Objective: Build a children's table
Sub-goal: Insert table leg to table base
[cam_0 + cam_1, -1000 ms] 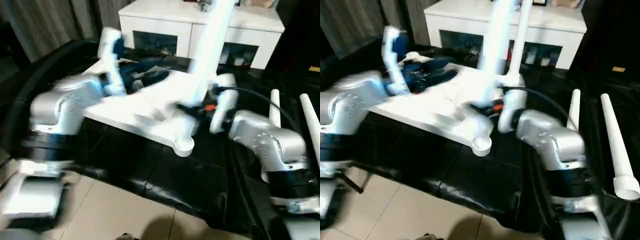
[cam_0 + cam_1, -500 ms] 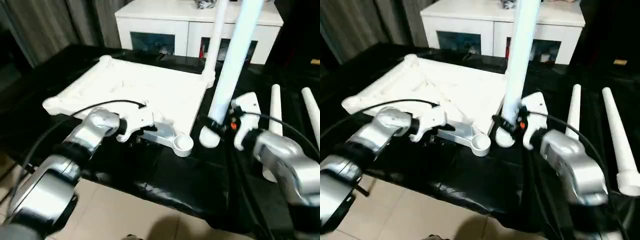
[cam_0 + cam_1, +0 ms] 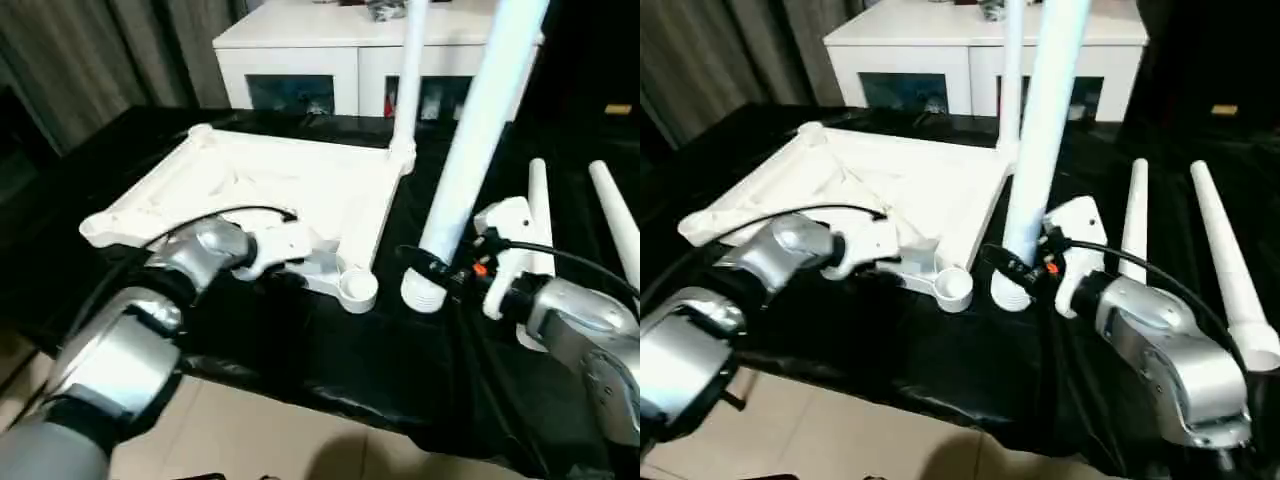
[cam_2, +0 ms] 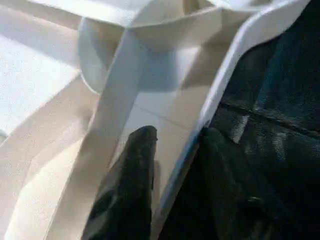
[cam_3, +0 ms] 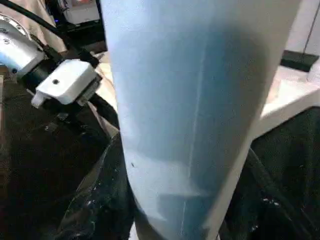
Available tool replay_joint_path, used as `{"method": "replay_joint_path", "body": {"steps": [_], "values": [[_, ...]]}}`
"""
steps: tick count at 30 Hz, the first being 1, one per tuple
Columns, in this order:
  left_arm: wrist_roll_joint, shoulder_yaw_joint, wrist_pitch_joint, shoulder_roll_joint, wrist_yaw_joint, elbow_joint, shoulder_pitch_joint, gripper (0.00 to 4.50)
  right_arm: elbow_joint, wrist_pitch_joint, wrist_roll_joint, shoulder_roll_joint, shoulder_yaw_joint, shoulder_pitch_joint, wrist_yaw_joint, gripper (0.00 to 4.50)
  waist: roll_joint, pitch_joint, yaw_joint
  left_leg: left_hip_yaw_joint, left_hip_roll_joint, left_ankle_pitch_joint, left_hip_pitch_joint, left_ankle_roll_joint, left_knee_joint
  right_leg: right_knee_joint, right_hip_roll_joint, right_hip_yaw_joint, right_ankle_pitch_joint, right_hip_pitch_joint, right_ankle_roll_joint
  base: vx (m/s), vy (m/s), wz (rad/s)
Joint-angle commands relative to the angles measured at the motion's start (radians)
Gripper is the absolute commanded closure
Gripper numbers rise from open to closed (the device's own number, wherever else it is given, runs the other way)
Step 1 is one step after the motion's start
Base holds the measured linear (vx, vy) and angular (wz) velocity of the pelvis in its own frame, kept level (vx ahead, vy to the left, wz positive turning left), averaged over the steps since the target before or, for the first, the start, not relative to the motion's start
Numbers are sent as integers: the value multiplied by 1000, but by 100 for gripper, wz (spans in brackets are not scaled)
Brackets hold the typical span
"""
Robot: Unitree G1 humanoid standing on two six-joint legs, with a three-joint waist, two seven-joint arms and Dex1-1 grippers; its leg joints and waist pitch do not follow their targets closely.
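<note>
The white tabletop lies ribbed side up on a black cloth. One leg stands upright in its far right corner socket. My right gripper is shut on the thick lower end of a second leg, held nearly upright just right of the empty near right socket. Low at the tabletop's near edge, my left gripper has one black finger inside the rim and the other outside, shut on the rim. Two more legs lie on the cloth at the right.
A white cabinet with dark glass doors stands behind the work surface. The black cloth hangs over the front edge above a tiled floor. Grey curtains hang at the back left.
The camera has shifted. My left arm came down from over the tabletop to its near rim, and its fingers closed in on the rim. The right gripper keeps the leg.
</note>
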Motion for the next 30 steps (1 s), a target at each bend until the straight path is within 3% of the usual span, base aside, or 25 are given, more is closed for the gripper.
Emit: {"method": "replay_joint_path", "body": {"steps": [1, 2, 3, 4, 10, 14, 16, 18, 19, 20, 21, 22, 23, 24, 25, 26, 27, 28, 29, 30], "values": [[39, -14, 1, 7, 24, 29, -17, 315, -49, 19, 17, -6, -12, 3, -10, 265, -20, -70, -9, -18, 22, -237, 14, 48, -55, -96, -63, 31, -284, 54, -196, 0, 0, 0], [39, -14, 1, 7, 24, 29, -17, 325, -49, 19, 17, -6, -12, 3, -10, 265, -9, -69, -11, -19, 22, -236, 15, 49, -54, -95, -63, 31, -295, 52, -193, 0, 0, 0], [53, -11, 7, 2, 19, 44, -16, 332, -64, 26, 22, -9, -14, 12, -15, 265, -11, -69, -19, -21, 22, -244, 15, 52, -55, -100, -61, 29, -317, 52, -183, 0, 0, 0], [51, -6, 8, 0, 4, 46, -14, 339, -70, 28, 24, -10, -16, 16, -16, 265, -5, -68, -21, -21, 22, -249, 14, 53, -56, -101, -62, 29, -326, 51, -181, 0, 0, 0], [-8, 60, 43, -16, -106, 47, -4, 376, -73, 29, 24, -5, -15, 14, -21, 265, -9, -70, -35, -23, 21, -251, 11, 63, -57, -101, -65, 27, -346, 49, -185, 0, 0, 0], [-76, 132, 142, -27, -190, 31, 22, 392, -54, 23, 33, 15, -15, -6, -29, 265, -27, -73, -38, -22, 19, -217, 6, 87, -55, -97, -69, 25, -311, 52, -201, 0, 0, 0], [-85, 144, 154, -26, -201, 25, 30, 405, -50, 23, 35, 21, -14, -12, -32, 265, -23, -72, -36, -23, 19, -196, 1, 97, -54, -93, -71, 24, -303, 53, -203, 0, 0, 0], [-92, 156, 176, -22, -199, 15, 46, 415, -40, 24, 40, 31, -12, -23, -34, 265, -33, -73, -34, -22, 21, -190, 5, 104, -54, -93, -70, 25, -294, 51, -205, 0, 0, 0], [-95, 160, 184, -15, -192, -1, 69, 420, -26, 23, 45, 39, -10, -35, -31, 265, -46, -73, -33, -21, 22, -186, 3, 109, -56, -93, -70, 25, -288, 52, -208, 0, 0, 0], [-100, 164, 188, -9, -189, -17, 89, 420, -13, 22, 48, 47, -8, -46, -29, 265, -31, -73, -30, -23, 24, -185, 4, 107, -56, -88, -72, 25, -291, 49, -211, 0, 0, 0], [-107, 172, 197, 1, -198, -50, 120, 425, 5, 19, 50, 56, -3, -60, -27, 265, -42, -76, -26, -23, 26, -183, 7, 108, -56, -84, -73, 25, -282, 49, -219, 0, 0, 0], [-112, 175, 202, 11, -213, -83, 146, 428, 21, 16, 49, 62, 2, -71, -24, 265, -60, -68, -30, -21, 23, -191, -1, 106, -61, -91, -71, 22, -310, 49, -210, 0, 0, 0], [-118, 177, 219, 27, -232, -150, 190, 428, 45, 9, 44, 70, 11, -86, -20, 265, -46, -74, -23, -24, 27, -186, 5, 101, -59, -84, -76, 24, -307, 49, -211, 0, 0, 0], [-120, 177, 228, 36, -238, -184, 212, 431, 57, 5, 42, 74, 15, -94, -18, 265, -50, -73, -23, -25, 30, -187, 3, 95, -61, -80, -80, 25, -311, 49, -213, 0, 0, 0], [-123, 178, 247, 49, -246, -244, 248, 431, 75, 1, 38, 81, 21, -104, -16, 265, -65, -65, -26, -22, 30, -211, 1, 91, -68, -90, -76, 24, -341, 44, -203, 0, 0, 0], [-125, 177, 264, 59, -250, -296, 278, 432, 89, -4, 34, 85, 25, -113, -14, 265, -55, -64, -29, -25, 36, -233, 5, 77, -73, -86, -79, 27, -350, 40, -203, 0, 0, 0], [-127, 172, 309, 81, -255, -394, 334, 436, 115, -12, 26, 94, 35, -129, -13, 265, -70, -66, -28, -24, 38, -241, 6, 71, -74, -87, -78, 26, -350, 41, -203, 0, 0, 0], [-127, 171, 313, 83, -256, -402, 338, 441, 117, -12, 25, 94, 36, -130, -13, 265, -62, -66, -25, -26, 39, -249, 8, 63, -75, -84, -81, 28, -354, 39, -202, 0, 0, 0], [-126, 172, 364, 101, -250, -495, 390, 441, 138, -19, 21, 102, 45, -144, -14, 265, -68, -71, -22, -27, 43, -271, 17, 41, -77, -81, -83, 31, -342, 35, -205, 0, 0, 0], [-126, 177, 396, 115, -241, -565, 428, 448, 155, -25, 19, 108, 52, -157, -15, 265, -74, -66, -24, -23, 43, -278, 15, 38, -80, -83, -78, 32, -321, 31, -208, 0, 0, 0]]}}
